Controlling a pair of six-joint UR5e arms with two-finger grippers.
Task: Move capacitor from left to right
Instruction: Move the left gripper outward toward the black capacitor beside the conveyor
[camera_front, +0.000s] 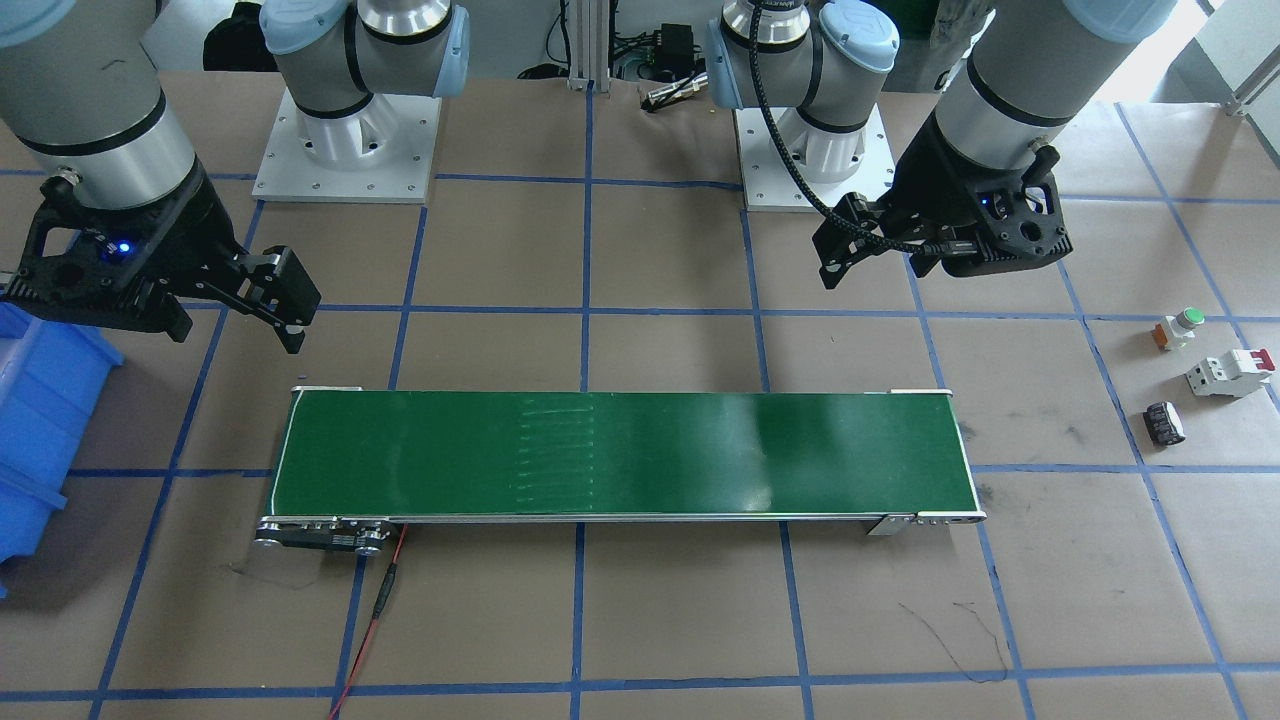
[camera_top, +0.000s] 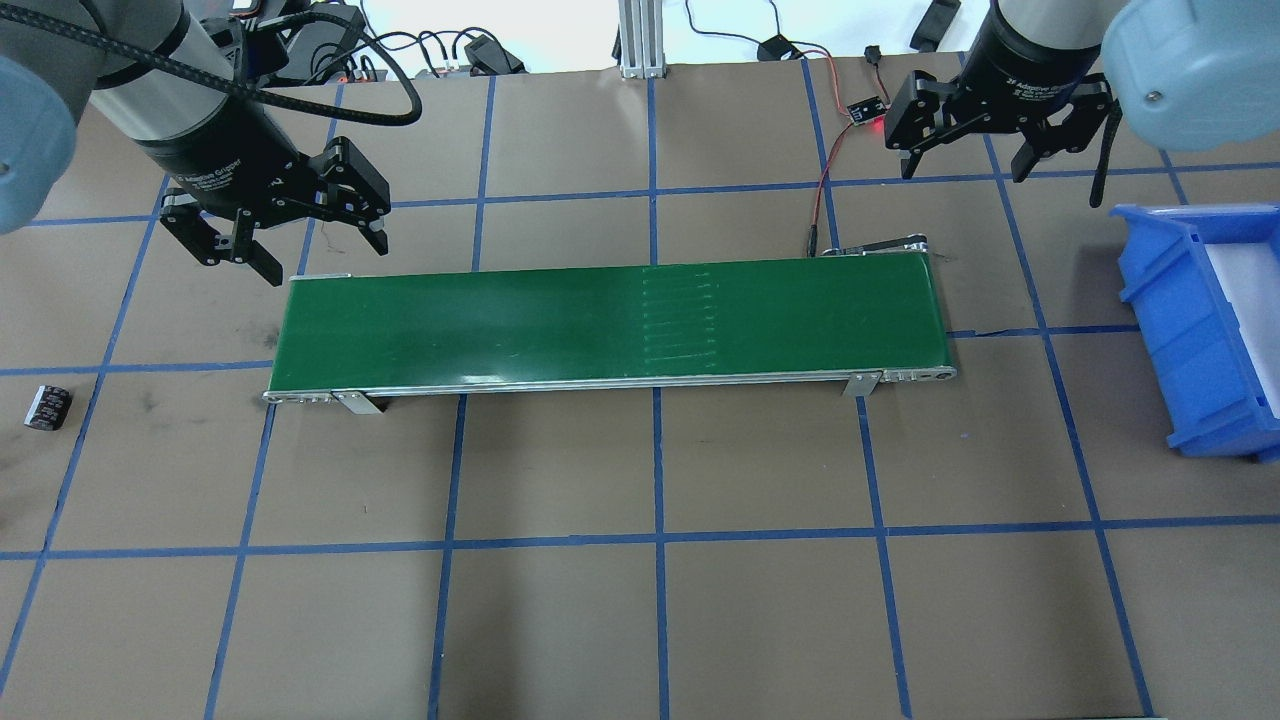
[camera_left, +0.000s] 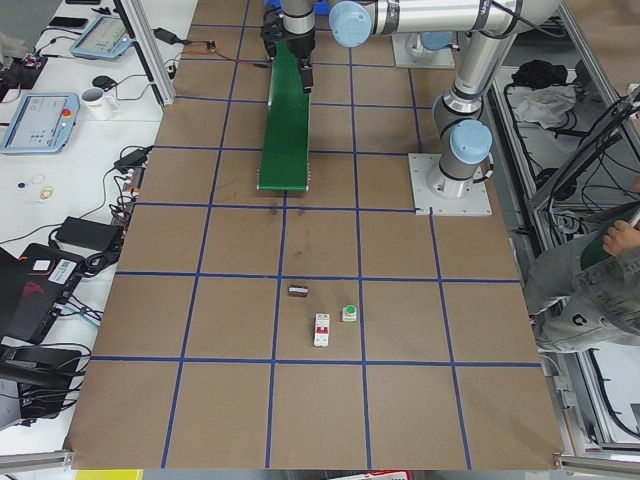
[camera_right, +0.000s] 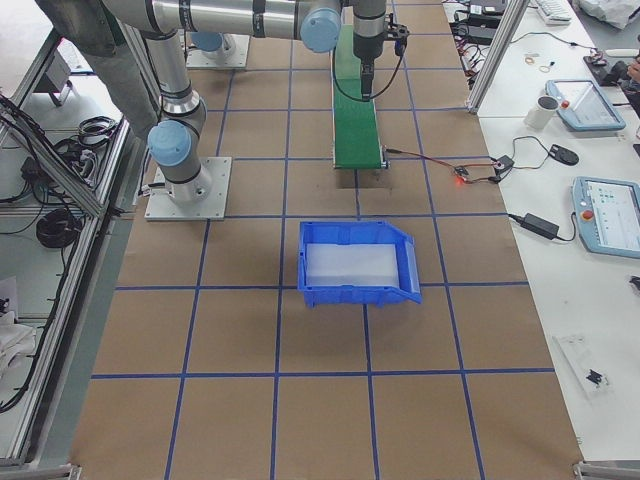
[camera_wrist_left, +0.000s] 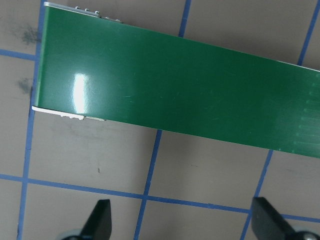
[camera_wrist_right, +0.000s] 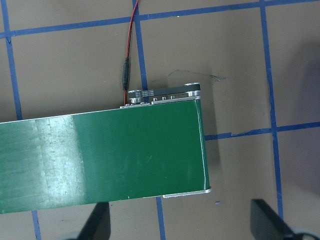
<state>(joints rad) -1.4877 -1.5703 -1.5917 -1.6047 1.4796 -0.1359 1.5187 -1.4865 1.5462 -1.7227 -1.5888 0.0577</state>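
Observation:
The capacitor (camera_front: 1164, 422), a stubby black cylinder with pale markings, lies on the brown table past the conveyor's end on my left side. It also shows in the overhead view (camera_top: 47, 408) and the exterior left view (camera_left: 298, 291). My left gripper (camera_top: 310, 250) is open and empty, hovering above the far corner of the conveyor's left end, well away from the capacitor. It shows in the front view (camera_front: 840, 250) and its wrist view (camera_wrist_left: 182, 225). My right gripper (camera_top: 962, 165) is open and empty beyond the conveyor's right end, as its wrist view (camera_wrist_right: 181, 225) shows.
A long green conveyor belt (camera_top: 610, 325) lies across the table's middle, with a red wire (camera_top: 822, 195) at its right end. A blue bin (camera_top: 1160, 330) stands at the far right. A white block with a red lever (camera_front: 1230, 373) and a green-capped button (camera_front: 1178, 328) lie near the capacitor.

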